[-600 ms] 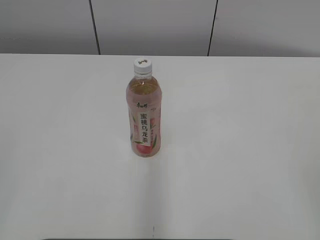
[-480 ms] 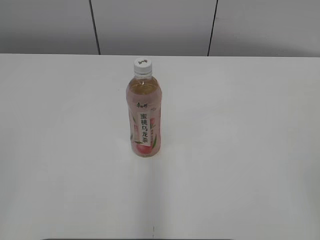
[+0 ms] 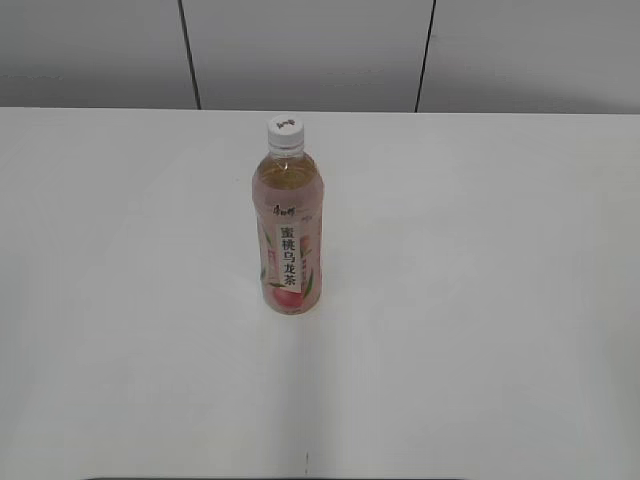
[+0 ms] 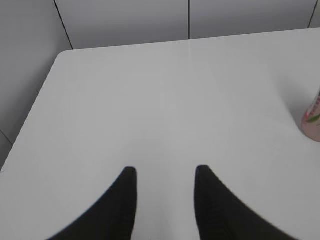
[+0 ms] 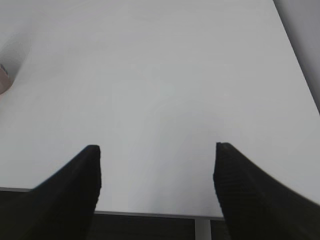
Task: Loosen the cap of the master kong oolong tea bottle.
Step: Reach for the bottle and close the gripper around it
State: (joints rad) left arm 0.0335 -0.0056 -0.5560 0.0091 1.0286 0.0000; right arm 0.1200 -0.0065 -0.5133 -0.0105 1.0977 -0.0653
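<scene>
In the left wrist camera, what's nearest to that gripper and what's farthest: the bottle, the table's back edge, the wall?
From the left gripper:
1. Bottle, at the right edge, nearest.
2. Table's back edge, straight ahead.
3. Wall, behind the table, farthest.

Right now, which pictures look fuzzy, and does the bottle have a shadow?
Exterior view: the bottle and cap look fairly sharp, with a faint shadow on the table toward the camera. Left wrist view: the dark fingers are blurry at the bottom. Right wrist view: the fingers are blurry too.
</scene>
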